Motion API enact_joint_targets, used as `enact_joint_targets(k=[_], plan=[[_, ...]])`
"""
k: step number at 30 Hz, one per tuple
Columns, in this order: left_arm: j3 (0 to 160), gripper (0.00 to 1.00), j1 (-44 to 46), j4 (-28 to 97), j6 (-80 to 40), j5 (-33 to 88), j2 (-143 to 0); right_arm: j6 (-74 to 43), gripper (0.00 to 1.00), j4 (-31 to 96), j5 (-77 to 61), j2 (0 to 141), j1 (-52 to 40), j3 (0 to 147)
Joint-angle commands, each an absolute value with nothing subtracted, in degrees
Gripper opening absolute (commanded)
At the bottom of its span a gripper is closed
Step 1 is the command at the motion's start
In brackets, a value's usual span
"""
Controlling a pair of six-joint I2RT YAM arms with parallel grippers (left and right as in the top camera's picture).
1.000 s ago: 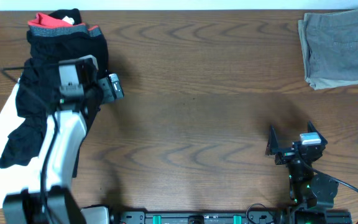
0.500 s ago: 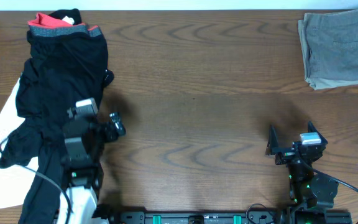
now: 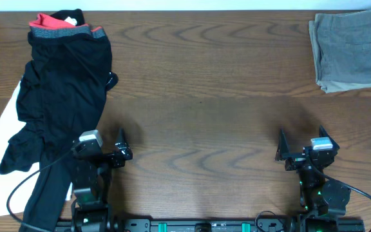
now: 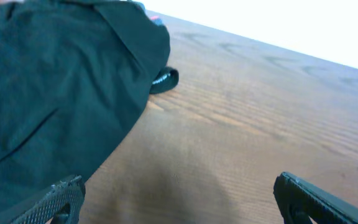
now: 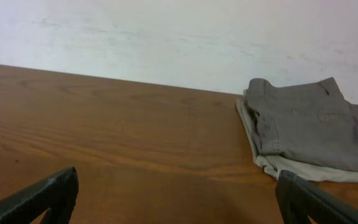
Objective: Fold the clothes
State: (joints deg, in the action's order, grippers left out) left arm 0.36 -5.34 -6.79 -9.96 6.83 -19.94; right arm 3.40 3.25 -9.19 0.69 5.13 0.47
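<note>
The left arm has drawn back from over the black garment to the lower left; its left fingers are released, holding nothing. The garment lies crumpled at upper left of the desk, partly over a white cloth. The right fingers are released, lower right. Grey shorts sit folded, upper right. Folding the black garment looks unstarted.
</note>
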Motion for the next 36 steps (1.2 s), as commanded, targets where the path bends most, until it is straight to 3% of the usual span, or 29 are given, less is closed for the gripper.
enact_joint_targets(k=[1,15,36], plan=[[0.23,0.98,-5.10,-5.98,-10.79,5.89,-15.84,3.92,0.99,3.46,-9.04,0.30,5.72,0.32],[0.23,0.98,-4.99,3.55,-10.79,5.93,0.01,3.92,0.99,3.46,-9.04,0.30,5.72,0.32],[0.23,0.98,-4.91,3.64,-8.75,5.30,-0.16,3.92,0.99,3.46,-9.04,0.30,5.72,0.32]])
